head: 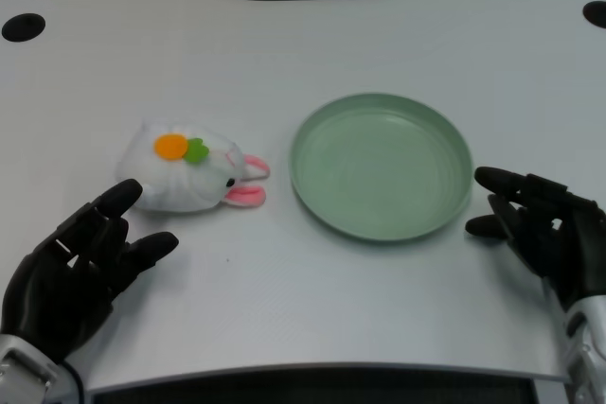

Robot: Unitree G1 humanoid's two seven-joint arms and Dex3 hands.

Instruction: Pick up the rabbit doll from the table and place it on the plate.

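Observation:
A white rabbit doll (189,169) with pink ears and an orange-and-green carrot patch lies on its side on the white table, left of centre. The green plate (381,166) sits to its right with nothing on it. My left hand (80,267) is low at the near left, just below and left of the doll, fingers spread and holding nothing; one fingertip is close to the doll's near side.
My right hand (542,226) rests at the right, beside the plate's near right rim. Two dark round holes (23,26) (596,13) mark the table's far corners. The table's front edge (322,376) runs just below the hands.

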